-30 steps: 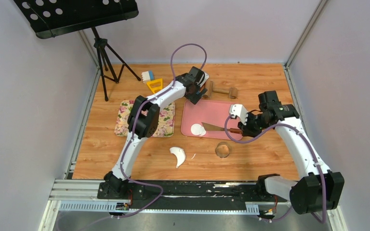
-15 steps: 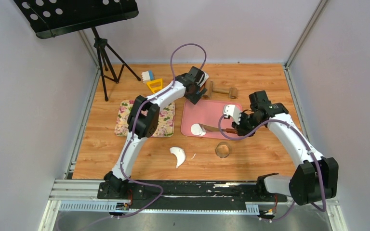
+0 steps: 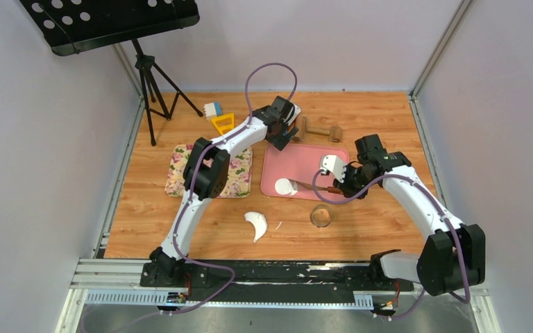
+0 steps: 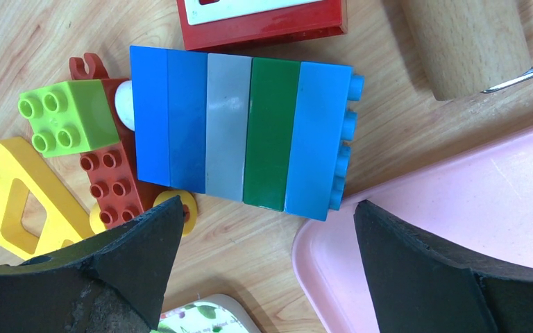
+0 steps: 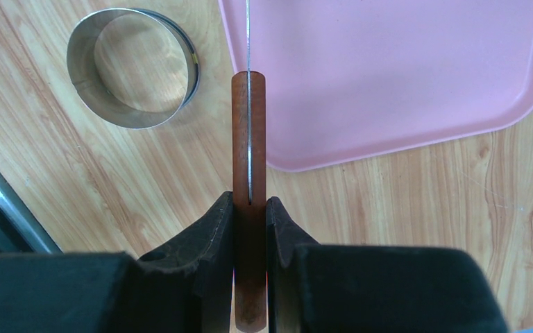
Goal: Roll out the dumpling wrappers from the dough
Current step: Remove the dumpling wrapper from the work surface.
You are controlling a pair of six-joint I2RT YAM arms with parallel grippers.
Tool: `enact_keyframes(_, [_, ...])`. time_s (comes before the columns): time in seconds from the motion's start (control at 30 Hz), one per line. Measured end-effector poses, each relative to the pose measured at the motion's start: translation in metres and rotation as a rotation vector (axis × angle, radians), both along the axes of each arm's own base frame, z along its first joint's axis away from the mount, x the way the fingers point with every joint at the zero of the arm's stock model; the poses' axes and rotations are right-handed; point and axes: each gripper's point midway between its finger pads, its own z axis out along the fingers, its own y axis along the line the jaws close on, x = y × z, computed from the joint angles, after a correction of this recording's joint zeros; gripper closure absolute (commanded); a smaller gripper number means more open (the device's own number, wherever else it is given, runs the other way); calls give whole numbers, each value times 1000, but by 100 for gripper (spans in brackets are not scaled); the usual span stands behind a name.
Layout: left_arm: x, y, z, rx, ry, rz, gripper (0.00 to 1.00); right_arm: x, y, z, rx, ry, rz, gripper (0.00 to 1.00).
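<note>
A white round dumpling wrapper (image 3: pixel 284 186) lies on the near left part of the pink tray (image 3: pixel 305 158). My right gripper (image 3: pixel 341 184) (image 5: pixel 250 208) is shut on the brown wooden handle (image 5: pixel 248 132) of a metal spatula (image 3: pixel 307 185), whose blade tip meets the wrapper's right edge. A crescent scrap of dough (image 3: pixel 255 224) rests on the table in front of the tray. My left gripper (image 3: pixel 284 126) (image 4: pixel 267 215) hangs open and empty over the tray's far left corner (image 4: pixel 458 208), beside a stack of toy bricks (image 4: pixel 243 132).
A metal ring (image 3: pixel 321 216) (image 5: pixel 133 66) stands just in front of the tray's near right corner. A wooden rolling pin (image 3: pixel 319 130) (image 4: pixel 465 41) lies behind the tray. A floral mat (image 3: pixel 212 170) is left of it, loose toy bricks (image 3: pixel 220 119) behind the mat, a tripod (image 3: pixel 149 76) at far left.
My right arm has moved left with the spatula, bringing the blade tip up to the wrapper's edge. The left arm has not moved.
</note>
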Motion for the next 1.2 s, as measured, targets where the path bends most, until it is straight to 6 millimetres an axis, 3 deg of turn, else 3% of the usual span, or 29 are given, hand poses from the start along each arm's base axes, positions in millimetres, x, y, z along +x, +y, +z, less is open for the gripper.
enact_keyframes(0.6, [0,0,0,-7,-14,-1,1,9,-12,3,-97,-112,-81,100])
enact_keyframes(0.9, [0,0,0,-7,-14,-1,1,12,-24,14,-144,-169,-130,100])
enact_keyframes(1.2, [0,0,0,-8,-14,-1,1,19,0,47,-4,-192,-143,100])
